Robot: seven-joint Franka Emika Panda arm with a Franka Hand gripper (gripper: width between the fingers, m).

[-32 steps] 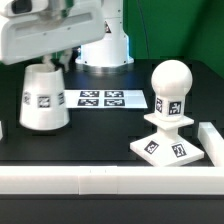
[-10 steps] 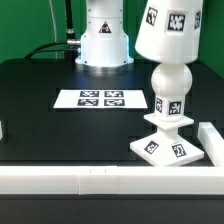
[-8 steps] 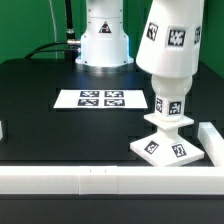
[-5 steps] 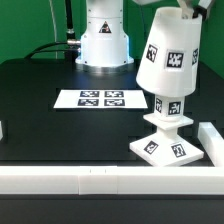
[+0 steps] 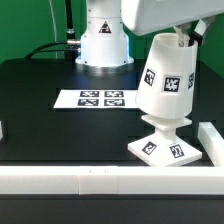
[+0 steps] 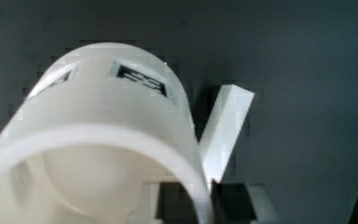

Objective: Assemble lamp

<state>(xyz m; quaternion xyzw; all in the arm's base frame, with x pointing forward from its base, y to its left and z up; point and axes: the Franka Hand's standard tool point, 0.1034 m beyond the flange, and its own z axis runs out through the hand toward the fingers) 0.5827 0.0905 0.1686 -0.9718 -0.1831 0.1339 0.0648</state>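
- You have the black desk (image 5: 40, 110) carrying everything, with the marker board (image 5: 100, 99) lying flat toward the exterior view's left of the lamp, well apart from it and playing no part here.
- The tapered, cup-like white plastic shade (image 5: 167, 82) with black-and-white square tags is the thing to watch: it hangs under the robot's white gripper (image 5: 181, 36), wide mouth downward, and covers the bulb so that the round head is hidden from you in the exterior view.
- Its long axis is not quite plumb; it leans with the top toward the exterior view's right, while the flat square white plastic base (image 5: 165, 149) below sits level on the desk.
- That lean is what the coming move turns on, in my judgement: you would need the shade's axis brought in line with the hidden bulb's stem before it can seat squarely.
- In the wrist view the jaws are closed onto the shade (image 6: 105, 130), pinching its rim wall at the narrow top end, one finger inside and one outside.
- Through that view you also see a white rail (image 6: 220, 125) on the desk beyond the shade.
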